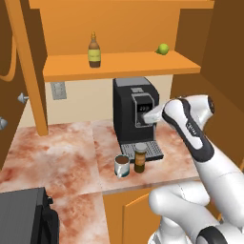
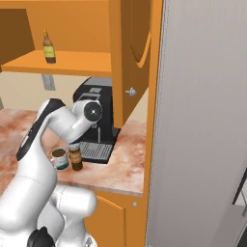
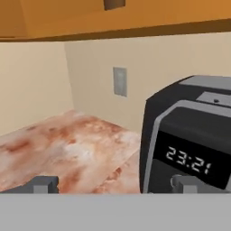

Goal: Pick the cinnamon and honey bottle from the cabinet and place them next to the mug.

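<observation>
From the left base view, the cinnamon [image 1: 140, 157] stands upright on the marbled reddish bench [image 1: 57, 152] just beside the mug [image 1: 122, 166], close enough that this half of the task looks done. The honey bottle [image 1: 94, 50] is upright on the shelf board of the orange cabinet [image 1: 119, 64], well apart from a small green fruit [image 1: 163, 48] at the shelf's other end, so it is judged to be the item left to fetch. The white arm's hand sits raised in front of the black coffee machine [image 1: 131, 97], which suits a lift toward the shelf. A wall outlet [image 1: 58, 90] is set in the cream wall under the shelf. From the right base view, the honey bottle [image 2: 48, 47] stands on the same shelf, the brown-jarred cinnamon [image 2: 75, 157] and the mug [image 2: 59, 158] sit side by side before the coffee machine's drip tray, and the open cabinet door [image 2: 132, 53] with its knob hangs to the right beside a tall grey panel. In the hand view, the fingers [image 3: 116, 184] stand wide apart and hold nothing; ahead are the coffee machine [image 3: 189, 135] with its lit clock, the bench [image 3: 67, 144], the outlet [image 3: 120, 81] and the shelf's underside above.
</observation>
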Tool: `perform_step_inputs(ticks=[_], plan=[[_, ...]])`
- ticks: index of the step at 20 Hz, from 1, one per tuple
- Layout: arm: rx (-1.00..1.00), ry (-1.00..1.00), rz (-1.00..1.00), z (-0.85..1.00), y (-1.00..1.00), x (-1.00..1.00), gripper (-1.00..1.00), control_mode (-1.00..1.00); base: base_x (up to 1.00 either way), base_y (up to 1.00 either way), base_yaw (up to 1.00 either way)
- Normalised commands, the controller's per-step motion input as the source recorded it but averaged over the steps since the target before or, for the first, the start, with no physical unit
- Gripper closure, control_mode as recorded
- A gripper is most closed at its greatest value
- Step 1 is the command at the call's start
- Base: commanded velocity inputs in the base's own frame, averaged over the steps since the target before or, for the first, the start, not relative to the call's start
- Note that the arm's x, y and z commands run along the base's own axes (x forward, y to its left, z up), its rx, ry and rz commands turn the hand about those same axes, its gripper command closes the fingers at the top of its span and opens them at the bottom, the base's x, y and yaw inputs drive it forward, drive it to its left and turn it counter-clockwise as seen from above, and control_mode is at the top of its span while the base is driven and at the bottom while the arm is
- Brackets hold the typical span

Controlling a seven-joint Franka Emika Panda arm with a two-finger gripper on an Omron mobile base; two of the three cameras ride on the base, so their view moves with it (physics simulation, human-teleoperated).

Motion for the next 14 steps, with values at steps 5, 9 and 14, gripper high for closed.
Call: perform_step_inputs(ticks=[5,9,14], plan=[[0.00,0.08,-0.25,0.39,0.00,0.00,-1.00,-1.00,0.00,0.00,0.00],[0.00,0.05,-0.27,0.43,0.00,0.00,-1.00,-1.00,0.00,0.00,0.00],[0.00,0.01,-0.25,0.60,0.00,0.00,-1.00,-1.00,0.00,0.00,0.00]])
